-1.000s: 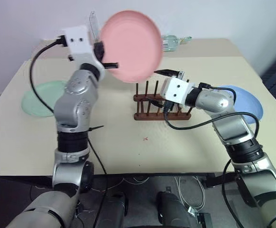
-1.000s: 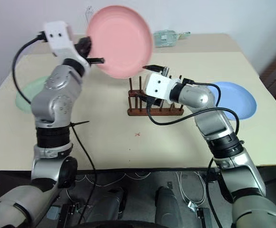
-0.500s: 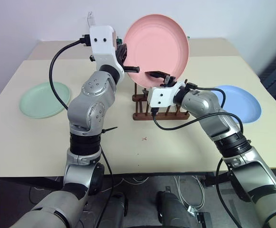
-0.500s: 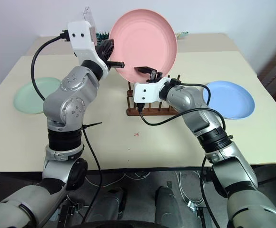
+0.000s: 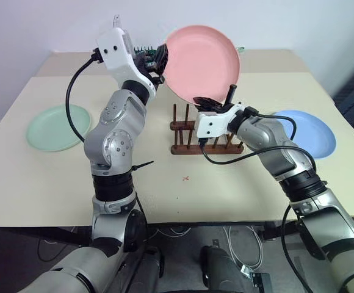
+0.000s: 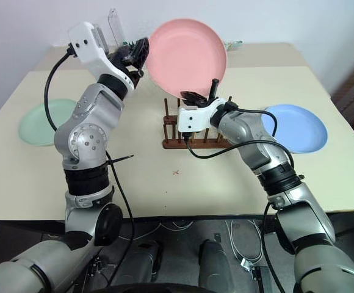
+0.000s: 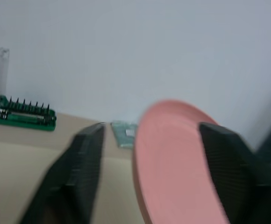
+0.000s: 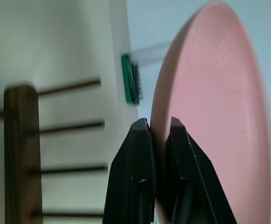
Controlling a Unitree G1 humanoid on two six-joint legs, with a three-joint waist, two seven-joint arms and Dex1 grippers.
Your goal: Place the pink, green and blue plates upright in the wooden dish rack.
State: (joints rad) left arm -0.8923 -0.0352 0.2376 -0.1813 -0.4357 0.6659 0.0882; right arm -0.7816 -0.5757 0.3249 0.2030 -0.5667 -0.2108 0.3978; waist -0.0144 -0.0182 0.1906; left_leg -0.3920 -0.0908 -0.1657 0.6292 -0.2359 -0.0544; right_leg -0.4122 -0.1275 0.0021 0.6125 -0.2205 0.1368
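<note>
The surface (image 5: 165, 195) is a wide beige top against a pale wall, with free room around the rack (image 5: 186, 148) in its middle. The pink plate (image 5: 202, 64) is held upright in the air, just above the rack. It looks light, stiff and smooth, so it may slip; the thin rim is the place to take it. The right hand (image 5: 210, 99) is clenched on the lower rim. The left hand (image 5: 158, 61) is released, its fingers (image 7: 86, 161) standing on both sides of the rim. The blue plate (image 5: 314, 131) lies flat on the right, the green plate (image 5: 52, 127) flat on the left.
</note>
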